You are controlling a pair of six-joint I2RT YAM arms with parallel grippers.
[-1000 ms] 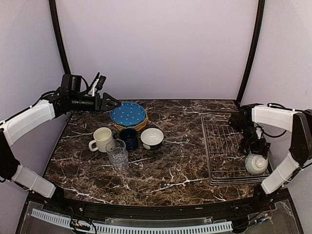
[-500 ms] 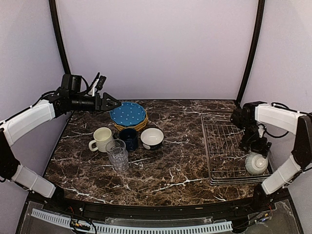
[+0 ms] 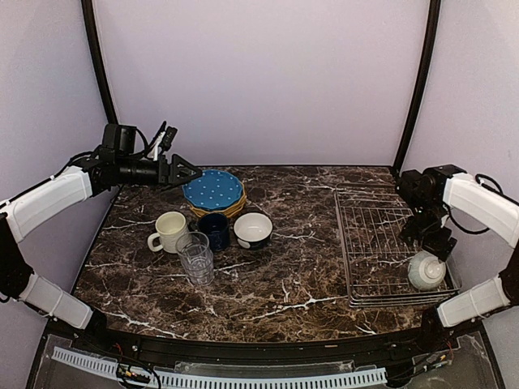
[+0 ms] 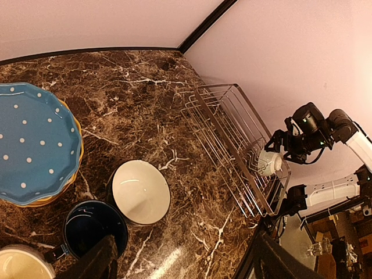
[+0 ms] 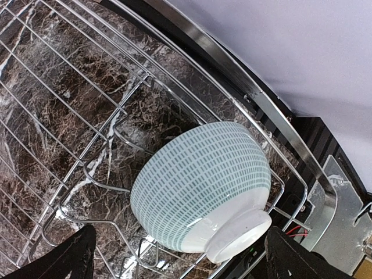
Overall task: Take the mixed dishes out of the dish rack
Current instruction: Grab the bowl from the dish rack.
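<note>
One teal-and-white bowl (image 5: 203,186) lies tilted on its side in the near right corner of the dish rack (image 5: 70,87), foot ring toward the camera. My right gripper (image 5: 192,256) hangs open just above it, a finger on each side, not touching. From above, the bowl (image 3: 426,271) is the only dish in the rack (image 3: 345,243). My left gripper (image 3: 195,173) hovers open and empty above the blue dotted plate (image 3: 213,190), which tops a stack. On the table stand a cream mug (image 3: 170,231), a dark blue cup (image 3: 215,229), a second bowl (image 3: 253,229) and a glass tumbler (image 3: 196,258).
The rack's raised wire sides and bent wire prongs (image 5: 107,174) surround the bowl. A black table edge and metal rail (image 5: 279,116) run just beyond the rack. Purple walls close the back and sides.
My right arm has swung its wrist slightly to the right while the gripper stays over the bowl in the rack. The left arm and the dishes have not moved.
</note>
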